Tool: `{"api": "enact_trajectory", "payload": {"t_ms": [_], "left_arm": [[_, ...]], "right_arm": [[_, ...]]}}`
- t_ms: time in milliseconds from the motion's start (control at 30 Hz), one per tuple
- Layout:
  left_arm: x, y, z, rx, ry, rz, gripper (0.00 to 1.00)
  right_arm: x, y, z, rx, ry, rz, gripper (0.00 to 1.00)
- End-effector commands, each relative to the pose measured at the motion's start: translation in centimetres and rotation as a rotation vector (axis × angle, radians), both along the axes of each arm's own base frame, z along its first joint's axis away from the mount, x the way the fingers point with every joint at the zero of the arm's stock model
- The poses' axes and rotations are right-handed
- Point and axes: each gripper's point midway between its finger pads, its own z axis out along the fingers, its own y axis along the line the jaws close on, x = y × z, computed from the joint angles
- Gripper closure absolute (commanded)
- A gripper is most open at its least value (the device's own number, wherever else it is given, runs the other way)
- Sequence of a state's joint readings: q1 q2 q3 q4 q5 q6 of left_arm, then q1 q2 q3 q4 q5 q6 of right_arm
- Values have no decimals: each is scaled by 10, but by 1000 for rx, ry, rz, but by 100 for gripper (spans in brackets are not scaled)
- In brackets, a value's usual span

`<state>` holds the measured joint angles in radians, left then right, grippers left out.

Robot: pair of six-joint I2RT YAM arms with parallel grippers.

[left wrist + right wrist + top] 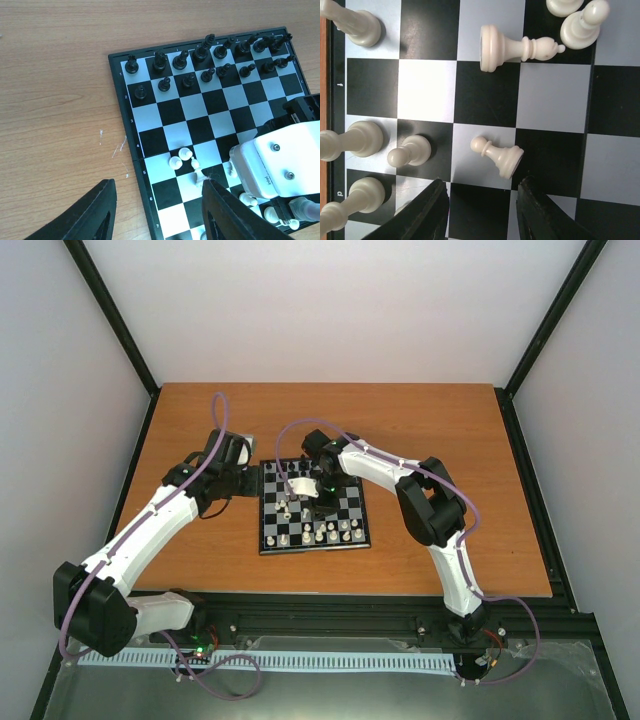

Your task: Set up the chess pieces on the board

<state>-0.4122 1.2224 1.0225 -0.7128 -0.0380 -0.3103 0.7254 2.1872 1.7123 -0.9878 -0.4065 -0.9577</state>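
With the black pieces (215,62) ranked on the board (200,129), the right gripper (482,187), spread and empty, hovers by a toppled white pawn (499,154), which it must straddle and pinch next, while the left gripper (157,185) waits spread.

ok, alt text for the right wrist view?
Close overhead look at the board: a tall cream-white piece lies on its side near the top, and a pawn sits lower down. The right arm's two dark fingers stand apart at the bottom edge, nothing between them.
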Motion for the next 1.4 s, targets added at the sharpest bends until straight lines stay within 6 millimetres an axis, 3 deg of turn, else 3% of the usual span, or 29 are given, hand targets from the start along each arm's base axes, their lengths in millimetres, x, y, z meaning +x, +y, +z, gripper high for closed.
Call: {"api": "enact_trajectory", "payload": {"t_ms": [0,933,1367], "left_arm": [[4,-1,3,-13,-14,2,50],[4,-1,2,-8,-13,-1,50],[4,-2,2,-12,-13,-8,50]], "right_arm": [[4,11,4,33,-39,29,61],[8,39,-2,100,-88,124,57],[-7,17,-5,56,-99,176,60]]}}
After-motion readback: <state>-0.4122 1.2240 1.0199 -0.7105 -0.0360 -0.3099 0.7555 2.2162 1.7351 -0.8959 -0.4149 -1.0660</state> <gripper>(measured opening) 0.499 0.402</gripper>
